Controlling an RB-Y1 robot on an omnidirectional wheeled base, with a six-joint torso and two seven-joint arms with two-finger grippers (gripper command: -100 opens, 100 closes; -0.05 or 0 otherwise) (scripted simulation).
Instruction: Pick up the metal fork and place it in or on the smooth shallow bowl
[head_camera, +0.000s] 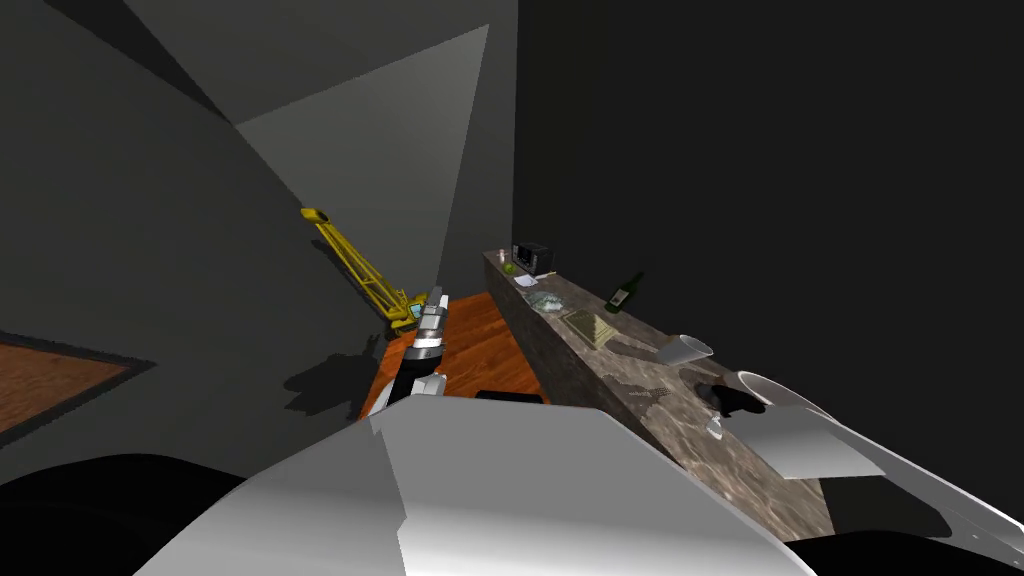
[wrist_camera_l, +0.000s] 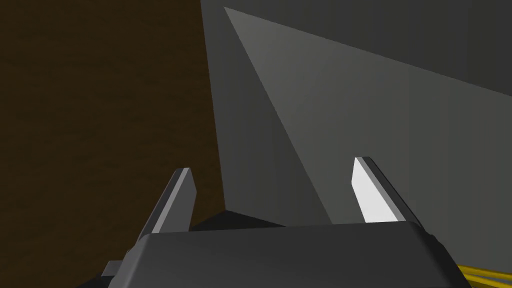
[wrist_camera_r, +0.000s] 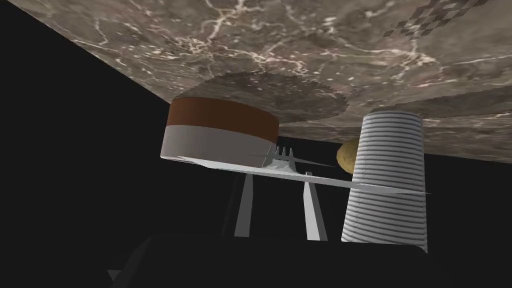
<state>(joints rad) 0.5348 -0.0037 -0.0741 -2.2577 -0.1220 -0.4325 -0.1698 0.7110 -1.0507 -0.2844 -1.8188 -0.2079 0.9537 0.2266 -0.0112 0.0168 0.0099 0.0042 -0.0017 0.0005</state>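
Note:
My right gripper (wrist_camera_r: 278, 176) is shut on the pale grey fork (wrist_camera_r: 283, 153). The fork's tines stick out between the fingertips, and a thin pale strip runs crosswise through it. Just beyond the fork a low round bowl (wrist_camera_r: 220, 131), one band brown and one grey, stands on the marbled brown counter (wrist_camera_r: 300, 45). My right forearm (head_camera: 800, 440) reaches over the counter's near part (head_camera: 600, 385). My left gripper (wrist_camera_l: 273, 167) is open with nothing between its fingers. The left arm (head_camera: 430, 330) is held out over the wooden floor beside the counter.
A ribbed white cup (wrist_camera_r: 387, 175) stands close beside the right fingers, with a yellowish round thing (wrist_camera_r: 347, 156) behind it. Farther along the counter are a green bottle (head_camera: 624, 294), a flat book (head_camera: 588, 325) and a black box (head_camera: 531, 257). A yellow crane-like frame (head_camera: 365, 270) leans at the wall.

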